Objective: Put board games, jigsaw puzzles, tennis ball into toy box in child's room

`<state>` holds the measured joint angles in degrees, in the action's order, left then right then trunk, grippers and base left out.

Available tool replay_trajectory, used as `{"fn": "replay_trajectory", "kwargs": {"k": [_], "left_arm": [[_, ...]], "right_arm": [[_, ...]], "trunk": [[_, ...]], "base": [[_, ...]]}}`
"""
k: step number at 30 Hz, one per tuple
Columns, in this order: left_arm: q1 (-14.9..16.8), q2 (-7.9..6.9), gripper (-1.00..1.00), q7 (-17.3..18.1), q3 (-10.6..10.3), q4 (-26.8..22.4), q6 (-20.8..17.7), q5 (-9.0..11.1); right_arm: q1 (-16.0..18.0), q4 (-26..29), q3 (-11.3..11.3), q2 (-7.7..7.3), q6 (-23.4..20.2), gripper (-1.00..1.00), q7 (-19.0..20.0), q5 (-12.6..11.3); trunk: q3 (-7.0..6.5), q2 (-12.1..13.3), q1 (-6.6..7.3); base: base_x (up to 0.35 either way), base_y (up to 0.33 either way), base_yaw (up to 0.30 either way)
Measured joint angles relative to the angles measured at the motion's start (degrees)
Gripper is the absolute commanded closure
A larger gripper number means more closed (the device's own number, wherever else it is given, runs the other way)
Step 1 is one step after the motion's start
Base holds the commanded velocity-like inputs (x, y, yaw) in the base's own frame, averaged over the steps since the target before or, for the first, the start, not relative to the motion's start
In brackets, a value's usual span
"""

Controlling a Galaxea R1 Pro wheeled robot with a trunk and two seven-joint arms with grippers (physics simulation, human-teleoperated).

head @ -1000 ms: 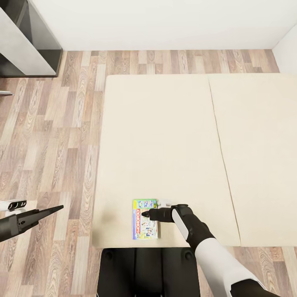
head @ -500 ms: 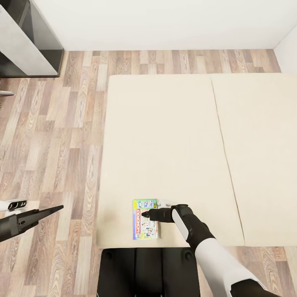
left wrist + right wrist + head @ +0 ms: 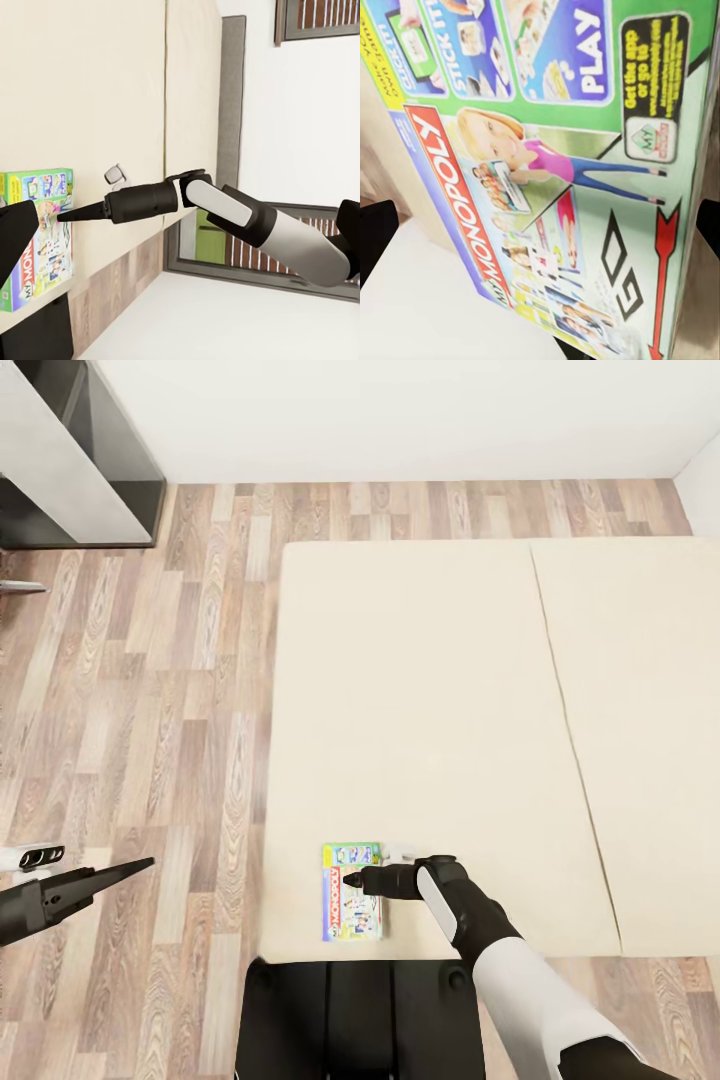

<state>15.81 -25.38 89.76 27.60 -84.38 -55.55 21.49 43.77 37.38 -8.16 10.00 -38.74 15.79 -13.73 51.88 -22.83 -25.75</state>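
Currently R tool (image 3: pixel 352 880) pinched on edge of green-white board game (image 3: pixel 351 892), lifted flat over bed (image 3: pixel 420 700) near edge, prob. for carry to toy box; L tool (image 3: pixel 135 866) closed, empty.

We see the board game (image 3: pixel 352 891) held above the bed (image 3: pixel 420 710) at its near edge by the right claw (image 3: pixel 350 880). The left claw (image 3: pixel 140 864) hangs over the floor (image 3: pixel 130 710), well left of the bed.
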Motion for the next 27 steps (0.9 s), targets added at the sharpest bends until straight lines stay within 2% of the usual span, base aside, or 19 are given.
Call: {"fn": "replay_trajectory", "kwargs": {"k": [14,27], "left_arm": [[0.0,0.0,-1.0,0.0,0.0,0.0,0.0,-0.02],[0.0,0.0,-1.0,0.01,-0.01,0.02,0.0,0.01]], "right_arm": [[0.0,0.0,-0.01,0.0,-0.08,-1.0,0.0,-0.08],[0.01,0.01,-0.01,0.0,-0.14,-1.0,-0.01,-0.15]], "trunk": [[0.0,0.0,0.0],[0.0,0.0,0.0]], "base": [[0.0,0.143,0.0],[0.0,0.013,0.0]]}}
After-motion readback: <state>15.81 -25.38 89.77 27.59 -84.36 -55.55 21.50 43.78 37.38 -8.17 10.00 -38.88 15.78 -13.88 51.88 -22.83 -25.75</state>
